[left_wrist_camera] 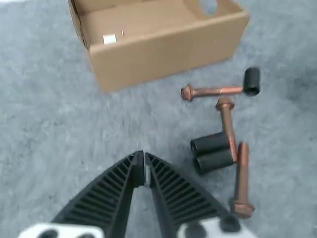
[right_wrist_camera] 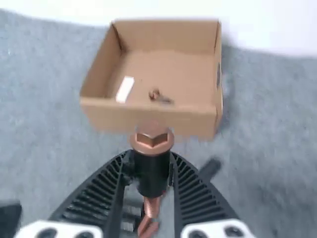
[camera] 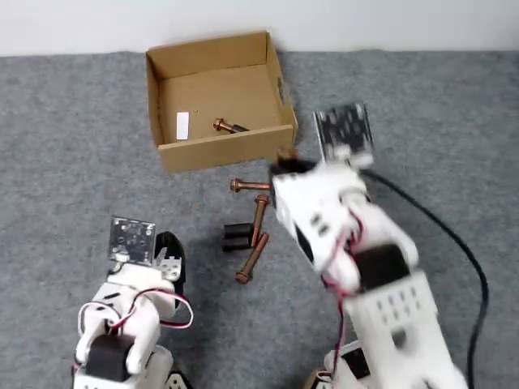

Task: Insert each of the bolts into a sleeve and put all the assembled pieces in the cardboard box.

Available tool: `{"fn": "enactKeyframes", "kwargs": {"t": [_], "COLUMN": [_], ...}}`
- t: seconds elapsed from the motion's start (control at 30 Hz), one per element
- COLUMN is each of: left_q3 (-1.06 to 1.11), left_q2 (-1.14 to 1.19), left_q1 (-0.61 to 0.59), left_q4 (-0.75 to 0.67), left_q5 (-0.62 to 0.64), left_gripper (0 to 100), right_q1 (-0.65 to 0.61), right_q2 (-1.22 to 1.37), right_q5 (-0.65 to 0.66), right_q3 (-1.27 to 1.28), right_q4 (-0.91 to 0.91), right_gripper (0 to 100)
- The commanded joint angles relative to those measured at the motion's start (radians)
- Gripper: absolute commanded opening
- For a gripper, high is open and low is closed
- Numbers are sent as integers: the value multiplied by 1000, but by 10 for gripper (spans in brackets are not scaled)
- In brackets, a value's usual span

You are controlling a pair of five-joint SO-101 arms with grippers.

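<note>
Your right gripper [right_wrist_camera: 150, 157] clamps a black sleeve with a copper hex bolt through it [right_wrist_camera: 151, 140] just outside the open brown cardboard box's [camera: 219, 150] front wall, 1 assembled piece [camera: 229, 126] lies inside that box, 3 loose copper bolts [left_wrist_camera: 227, 124] and 3 black cylindrical sleeves [left_wrist_camera: 210, 143] lie near its front, and your left gripper [left_wrist_camera: 144, 161] sits pinched together, empty, well apart from it.

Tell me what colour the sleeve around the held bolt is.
The sleeve is black, clearest in the right wrist view.

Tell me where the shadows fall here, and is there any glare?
High view: even light, no glare on the cardboard box. Left wrist view: faint shadows beneath the black sleeves. Right wrist view: soft shadow on the carpet beside the box.
</note>
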Motion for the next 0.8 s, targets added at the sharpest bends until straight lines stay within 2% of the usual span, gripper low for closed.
{"fn": "enactKeyframes", "kwargs": {"t": [0.0,0.2,0.43,0.77], "left_q3": [68,166,165,166], "left_q2": [-11,-11,-9,25], "left_q1": [-5,-5,-32,-69], "left_q4": [-72,-153,-149,-144], "left_q5": [-9,5,301,310], "left_gripper": [5,5,5,5], "right_q1": [12,12,44,107], "right_q2": [196,533,926,1366], "right_q5": [-6,-6,-5,-5], "right_q3": [-195,-470,-836,-1178], "right_q4": [-113,-225,-234,-202], "right_gripper": [9,9,10,10]}}
